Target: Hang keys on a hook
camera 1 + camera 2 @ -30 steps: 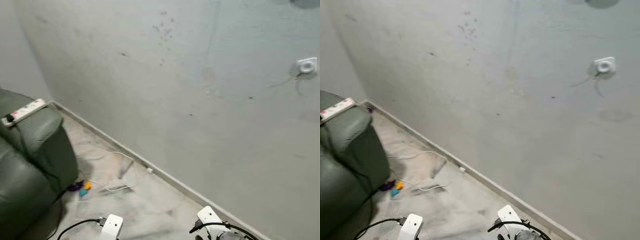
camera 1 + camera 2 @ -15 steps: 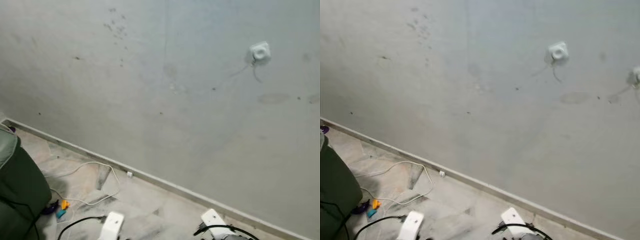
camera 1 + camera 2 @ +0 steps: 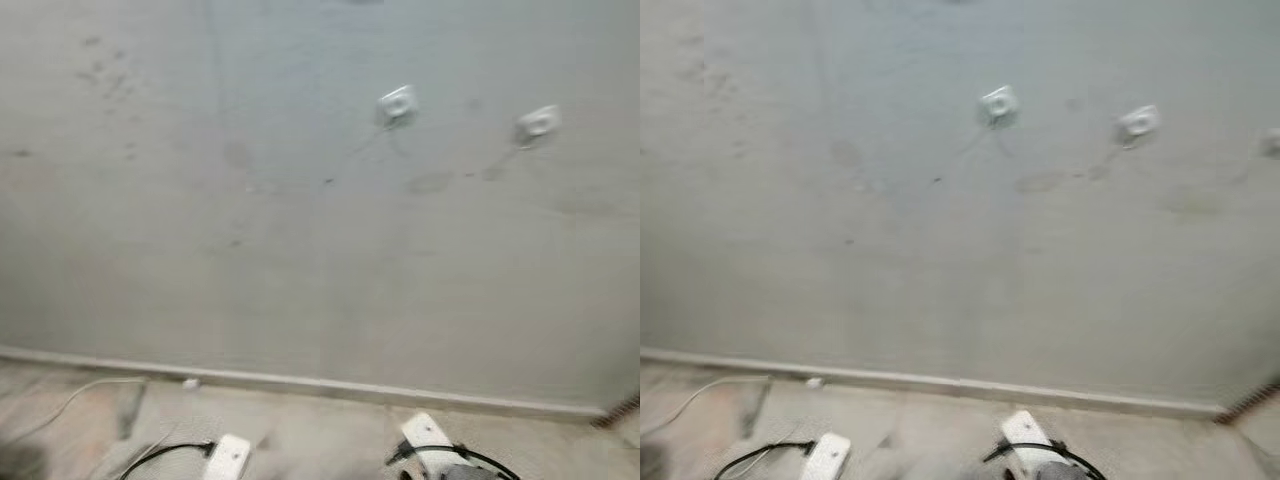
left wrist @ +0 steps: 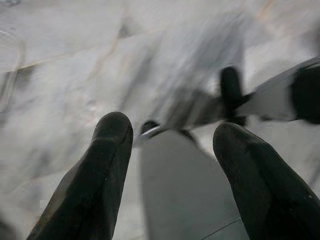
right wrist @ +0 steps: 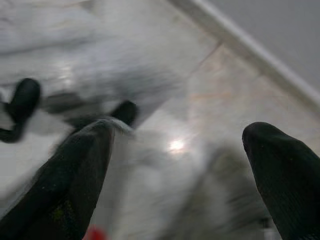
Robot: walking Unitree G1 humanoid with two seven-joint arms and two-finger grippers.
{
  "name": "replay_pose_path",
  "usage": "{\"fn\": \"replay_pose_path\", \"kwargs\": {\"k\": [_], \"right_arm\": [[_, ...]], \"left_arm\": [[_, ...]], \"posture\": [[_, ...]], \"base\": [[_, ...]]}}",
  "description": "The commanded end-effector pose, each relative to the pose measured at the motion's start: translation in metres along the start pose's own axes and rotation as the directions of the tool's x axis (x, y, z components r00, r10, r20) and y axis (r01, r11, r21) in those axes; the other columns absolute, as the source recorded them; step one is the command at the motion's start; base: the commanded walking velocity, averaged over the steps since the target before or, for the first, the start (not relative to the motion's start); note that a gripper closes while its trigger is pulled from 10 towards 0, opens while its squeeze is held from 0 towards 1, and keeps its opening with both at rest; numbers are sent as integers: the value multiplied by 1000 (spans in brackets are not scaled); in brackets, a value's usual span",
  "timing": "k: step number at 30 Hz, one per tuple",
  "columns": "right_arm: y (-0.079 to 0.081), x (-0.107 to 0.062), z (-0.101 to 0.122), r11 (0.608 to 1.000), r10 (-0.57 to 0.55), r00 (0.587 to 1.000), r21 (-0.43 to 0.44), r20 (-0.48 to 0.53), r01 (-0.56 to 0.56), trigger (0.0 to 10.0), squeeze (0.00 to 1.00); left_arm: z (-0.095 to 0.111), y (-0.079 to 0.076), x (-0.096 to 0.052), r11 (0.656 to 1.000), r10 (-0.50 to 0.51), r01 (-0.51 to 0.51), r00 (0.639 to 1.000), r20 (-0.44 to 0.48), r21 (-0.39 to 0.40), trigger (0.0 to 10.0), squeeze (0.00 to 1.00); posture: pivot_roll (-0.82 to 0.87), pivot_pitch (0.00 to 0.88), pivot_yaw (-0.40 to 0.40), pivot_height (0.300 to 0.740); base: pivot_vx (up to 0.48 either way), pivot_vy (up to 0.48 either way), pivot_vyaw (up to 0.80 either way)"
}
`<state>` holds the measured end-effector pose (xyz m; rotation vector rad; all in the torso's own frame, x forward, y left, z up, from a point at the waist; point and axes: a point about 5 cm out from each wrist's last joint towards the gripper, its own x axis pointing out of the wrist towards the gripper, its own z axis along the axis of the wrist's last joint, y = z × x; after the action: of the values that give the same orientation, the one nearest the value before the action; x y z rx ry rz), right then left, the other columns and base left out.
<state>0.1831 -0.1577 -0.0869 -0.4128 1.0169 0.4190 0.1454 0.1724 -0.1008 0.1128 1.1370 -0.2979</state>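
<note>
Two white adhesive hooks are stuck on the grey wall, one hook (image 3: 397, 103) nearer the middle and a second hook (image 3: 538, 122) to its right. A third hook (image 3: 1272, 141) sits at the right edge of the right eye view. The picture is blurred. Both arms hang low: the left arm's white wrist (image 3: 226, 457) and the right arm's wrist (image 3: 428, 437) show at the bottom. My left gripper (image 4: 170, 132) is open over the marble floor, with nothing between its fingers. My right gripper (image 5: 180, 135) is open too, near the baseboard. No keys can be made out.
A white baseboard (image 3: 320, 384) runs along the foot of the wall. A white cable (image 3: 70, 398) lies on the marble floor at the left. A thin brown object (image 3: 617, 409) pokes in at the lower right. A small red spot (image 5: 93, 233) lies under the right gripper.
The camera has swung to the right: the green sofa and floor clutter have slid out at the left, and more hooks have come into view. Both arms still hang low.
</note>
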Motion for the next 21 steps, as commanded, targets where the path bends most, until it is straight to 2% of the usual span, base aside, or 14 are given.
{"fn": "replay_pose_path", "kwargs": {"k": [1, 7, 9, 12, 16, 17, 19, 20, 21], "right_arm": [[-10, -2, -4, 1000, -22, 1000, 0, -15, 22, 10000, 0], [-9, -2, -5, 1000, -24, 1000, -1, -18, 24, 10000, 0], [-10, -2, -5, 1000, -30, 999, 8, -14, 30, 10000, 0], [-10, -2, -5, 999, -32, 999, 13, -12, 33, 10000, 0], [-17, -2, 5, 992, -54, 998, 117, 38, 49, 10000, 0], [-22, -3, 14, 985, -66, 994, 165, 83, 51, 10000, 0], [-25, -3, 19, 981, -71, 992, 188, 107, 50, 10000, 0], [-31, -4, 34, 965, -92, 979, 259, 181, 42, 10000, 0], [-31, -4, 34, 965, -92, 979, 259, 181, 42, 10000, 0]], "left_arm": [[7, -5, 2, 1000, 2, -2, 1000, 19, 7, 10000, 0], [9, -3, 2, 1000, 19, -20, 1000, 25, 21, 10000, 0], [11, -2, 2, 999, 39, -39, 998, 46, -19, 10000, 0], [13, 0, 1, 998, 55, -54, 997, 62, -32, 10000, 0], [32, 8, -1, 994, 94, -82, 980, 174, -72, 10000, 0], [39, 12, -2, 994, 103, -90, 968, 230, -68, 10000, 0], [43, 14, -4, 993, 111, -98, 961, 255, -62, 10000, 0], [49, 18, -7, 991, 126, -102, 939, 321, -91, 10000, 0], [49, 18, -7, 991, 126, -102, 939, 321, -91, 10000, 0]], "posture": [[68, 0, -20, 740], [68, 0, -20, 740], [68, 0, -20, 740], [66, 0, -17, 740], [75, 0, -29, 740], [81, 0, -34, 740], [82, 2, -37, 740], [84, 4, -41, 740], [84, 4, -41, 740]], "base": [[0, 0, -775], [0, 0, -774], [0, 0, -463], [0, 0, 0], [0, 0, 0], [0, 0, 0], [0, 0, 0], [0, 0, 0], [0, 0, 0]]}}
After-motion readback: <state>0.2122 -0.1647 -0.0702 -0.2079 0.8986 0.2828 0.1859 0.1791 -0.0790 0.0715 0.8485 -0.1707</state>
